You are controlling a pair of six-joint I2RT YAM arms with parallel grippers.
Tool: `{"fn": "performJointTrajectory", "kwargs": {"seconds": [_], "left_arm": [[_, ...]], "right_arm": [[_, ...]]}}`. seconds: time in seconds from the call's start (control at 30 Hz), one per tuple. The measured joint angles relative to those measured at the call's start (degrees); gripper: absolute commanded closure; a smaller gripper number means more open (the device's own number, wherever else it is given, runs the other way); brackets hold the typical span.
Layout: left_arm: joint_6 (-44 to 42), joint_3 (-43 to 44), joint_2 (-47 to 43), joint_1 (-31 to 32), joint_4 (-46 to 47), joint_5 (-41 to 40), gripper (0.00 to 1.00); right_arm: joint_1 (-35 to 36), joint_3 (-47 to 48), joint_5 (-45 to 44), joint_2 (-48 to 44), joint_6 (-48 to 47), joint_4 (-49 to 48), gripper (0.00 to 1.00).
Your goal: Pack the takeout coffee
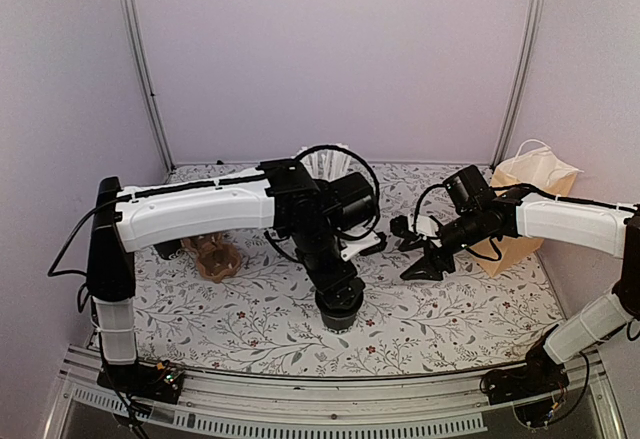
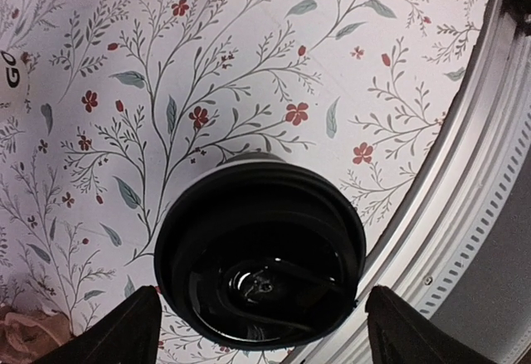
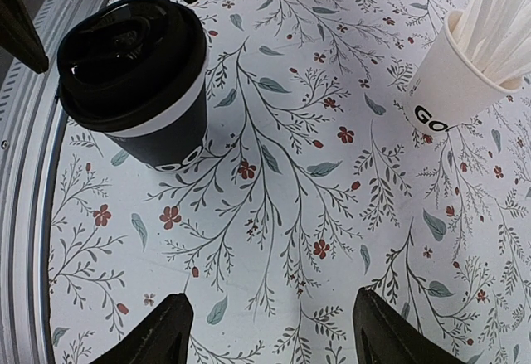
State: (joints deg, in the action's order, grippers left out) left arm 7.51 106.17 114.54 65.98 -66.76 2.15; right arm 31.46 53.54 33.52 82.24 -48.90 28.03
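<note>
The black cup stands upright on the worktop by its near edge. Its long axis is vertical and its mouth faces up, with the black lid seated on it. My left hand hangs straight above it, released, a finger on either side of the lid and clear of it. My right hand is spread and empty, well apart from the cup, over bare worktop.
</note>
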Motion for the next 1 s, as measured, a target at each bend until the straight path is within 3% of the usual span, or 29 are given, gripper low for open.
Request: {"fn": "performJointTrajectory", "kwargs": {"seconds": [0.13,0.2,0.3,0.47,0.6,0.77,0.83,1.0], "left_arm": [[0.02,0.39,-0.02,0.0,-0.02,-0.09,0.09],[0.02,0.48,-0.22,0.0,-0.04,-0.48,0.01],[0.26,0.04,-1.62,0.0,0.13,-2.54,0.0],[2.01,-9.01,-12.46,-0.5,4.92,-6.58,0.0],[5.16,-19.85,-23.02,-2.67,14.1,-7.93,0.01],[14.78,-38.69,-34.34,-7.41,33.29,-4.7,0.19],[19.45,-45.62,-36.96,-9.35,40.22,-2.34,0.24],[31.91,-56.74,-39.58,-10.93,53.35,0.76,0.26]], "right_arm": [[0.0,0.0,0.02,0.0,0.0,0.02,0.3],[0.0,0.0,0.02,0.0,0.0,0.04,0.3],[-0.04,0.07,0.2,0.0,0.35,0.24,0.3],[-0.26,3.48,2.1,-0.11,3.45,1.99,0.32],[-0.42,10.36,3.3,-0.5,8.11,2.97,0.34],[-0.42,15.85,9.2,0.09,17.22,3.8,0.42],[-0.42,16.9,13.64,2.21,21.53,4.26,0.44],[-0.13,17.27,19.93,12.17,29.55,7.93,0.54]]}}
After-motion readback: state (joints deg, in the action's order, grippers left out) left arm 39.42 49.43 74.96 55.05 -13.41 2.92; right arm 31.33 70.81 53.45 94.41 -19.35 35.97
